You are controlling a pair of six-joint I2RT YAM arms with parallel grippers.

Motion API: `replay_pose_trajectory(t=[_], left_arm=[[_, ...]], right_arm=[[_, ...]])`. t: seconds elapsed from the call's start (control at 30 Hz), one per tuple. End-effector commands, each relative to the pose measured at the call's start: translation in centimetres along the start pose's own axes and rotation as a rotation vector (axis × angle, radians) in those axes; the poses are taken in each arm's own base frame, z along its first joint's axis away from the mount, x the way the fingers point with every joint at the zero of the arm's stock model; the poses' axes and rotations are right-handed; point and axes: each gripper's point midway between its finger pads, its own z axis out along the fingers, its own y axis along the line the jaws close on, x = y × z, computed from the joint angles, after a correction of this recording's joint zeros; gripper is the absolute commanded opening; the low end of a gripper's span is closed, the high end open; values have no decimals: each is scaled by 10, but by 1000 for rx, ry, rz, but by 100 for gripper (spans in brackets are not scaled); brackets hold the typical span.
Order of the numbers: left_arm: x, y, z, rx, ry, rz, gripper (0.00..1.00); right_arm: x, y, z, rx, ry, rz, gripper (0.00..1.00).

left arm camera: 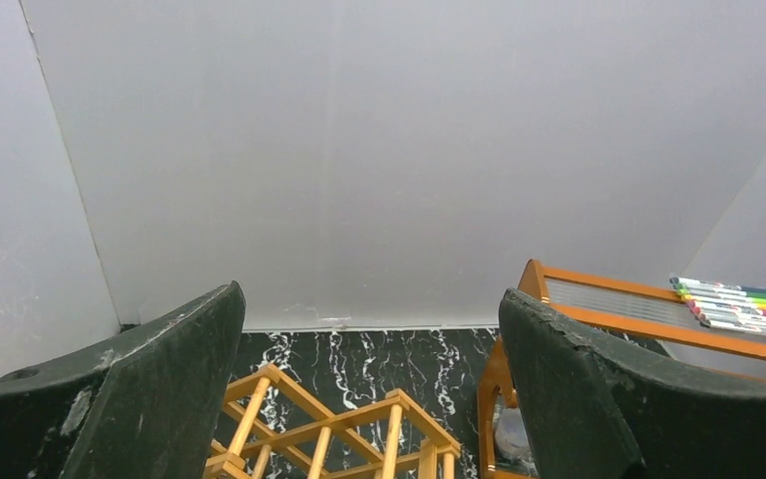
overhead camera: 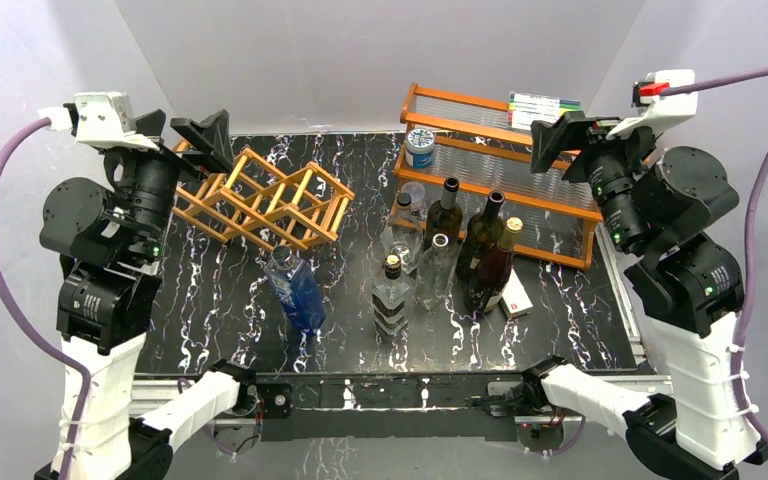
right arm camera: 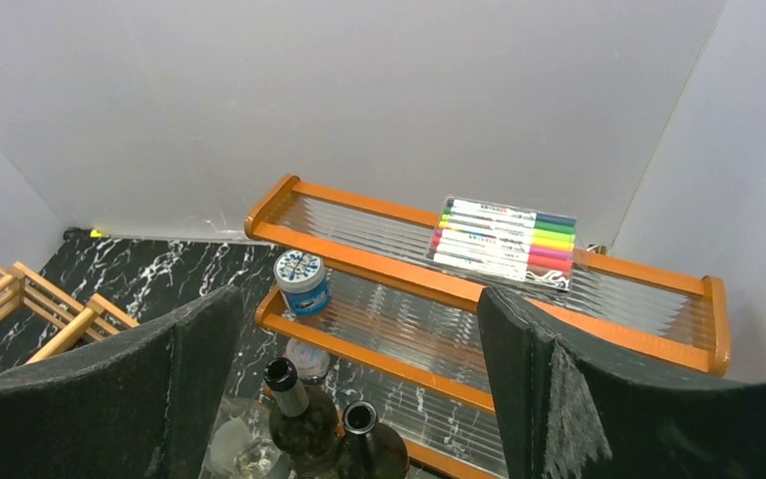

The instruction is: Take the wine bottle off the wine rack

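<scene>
Both grippers stand with their jaws wide apart and hold nothing; the left gripper (overhead camera: 205,142) hangs high over the back-left corner, above the wine rack (overhead camera: 265,205), and the right gripper (overhead camera: 558,135) hangs high over the orange shelf (overhead camera: 500,150) at the back right. No bottle shows in any cell of the rack from above; the sticks frame only bare table (overhead camera: 220,300). Three dark bottles (overhead camera: 483,235) of a wine shape stand upright in a huddle in front of the shelf, well apart from the rack, with three clear bottles (overhead camera: 392,298) just beside them; a blue bottle (overhead camera: 298,295) with flat sides stands just in front of the rack, and whether it touches the sticks I cannot tell.

So the bottle seems already off the rack, or else it is none of these; the views do not settle which.

As for handling, any of these is glass: stiff, smooth and likely slick under the pads, heavy if filled, and quick to break if it tips against its neighbours. The neck is narrow enough for the jaws and stands free above the crowd, so I judge it the safest place to grip, close under the lip or at the shoulder; the belly looks too broad and too crowded. The rack is light stick-work and would probably shift if a bottle dragged on it.
</scene>
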Motion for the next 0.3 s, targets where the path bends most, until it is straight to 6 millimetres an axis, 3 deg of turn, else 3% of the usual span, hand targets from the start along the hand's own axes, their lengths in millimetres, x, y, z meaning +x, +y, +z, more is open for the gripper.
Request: replay_pose_trajectory(t=[0.0, 0.27], left_arm=[[-8, -3, -1, 10, -29, -24, 98], [-8, 3, -9, -10, -29, -24, 98]], right_arm=[[-5, 8, 8, -22, -23, 20, 98], [-9, 11, -4, -73, -95, 16, 98]])
